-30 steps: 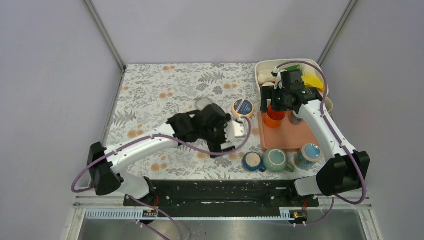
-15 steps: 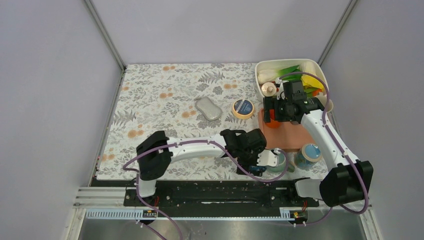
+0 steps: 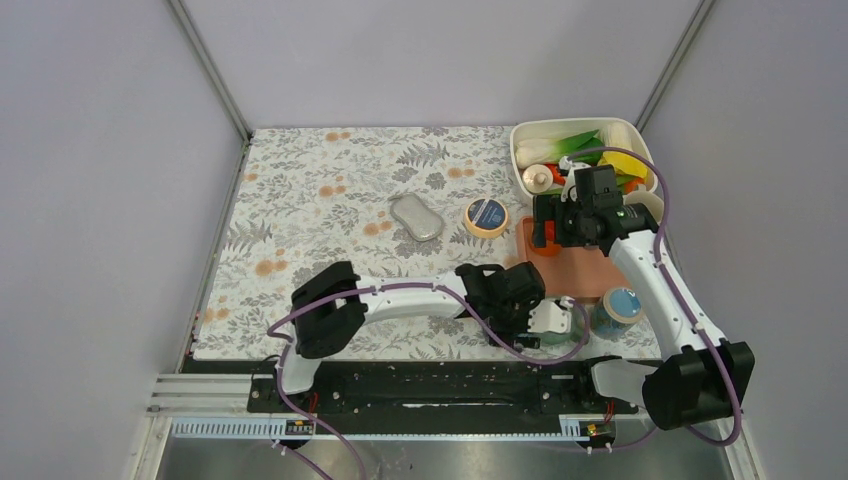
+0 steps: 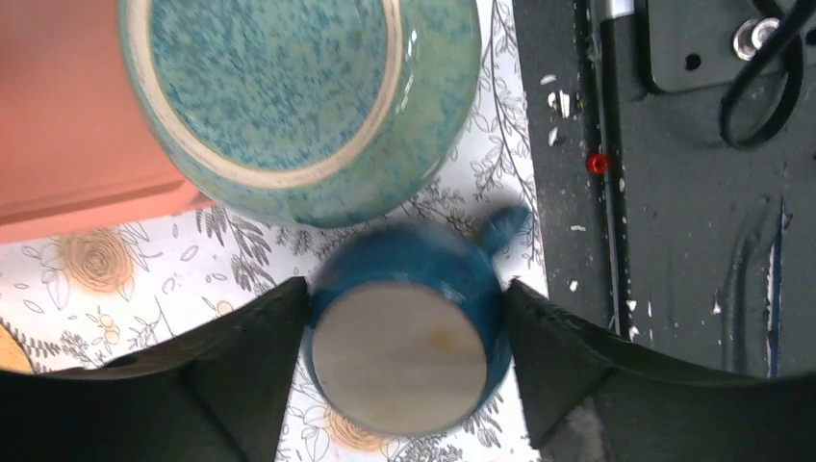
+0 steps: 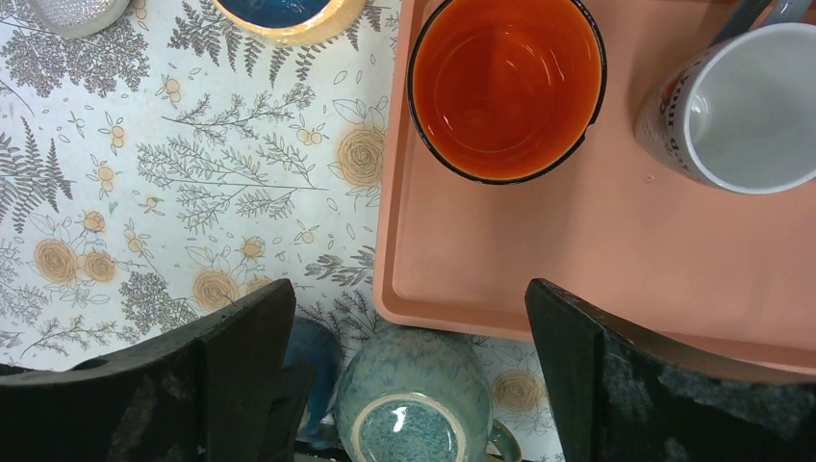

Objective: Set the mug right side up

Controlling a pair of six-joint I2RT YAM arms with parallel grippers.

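Straddling the mug [image 4: 399,361] with my left gripper [image 4: 406,303]: one finger each side, pads [image 4: 260,356] right at its walls. Can't tell if they're pinching or just alongside. Mug sits base-up on the mat [image 4: 106,279] at the near edge, right of centre, handle [image 4: 505,223] pointing near-right.

Progress as I read it: nothing done yet, no lift and no flip. Left to do: firm grip, lift, roll it over, set it down on its base.

Right gripper [image 5: 404,313] is spread wide and empty, hanging over the near-left corner of the tray [image 5: 539,279]. Not involved.

Clutter is tight:
- Teal mug [image 4: 279,87], also base-up, is just right of mine, barely apart if at all.
- Tray edge is just beyond on the far side.
- Arm rail [image 4: 674,241] is just on the near side.

I judge a roll in place would clip the teal mug or the tray, so lift clear first. The handle is on the teal-mug side and could snag.

Further out:
- Another mug [image 3: 620,305] right of the teal one.
- Orange cup [image 5: 505,87] and white mug [image 5: 751,106] on the tray.
- Bin [image 3: 516,150] at far right.
- Tape roll [image 3: 487,215] and grey case [image 3: 416,217] mid-table, well apart.
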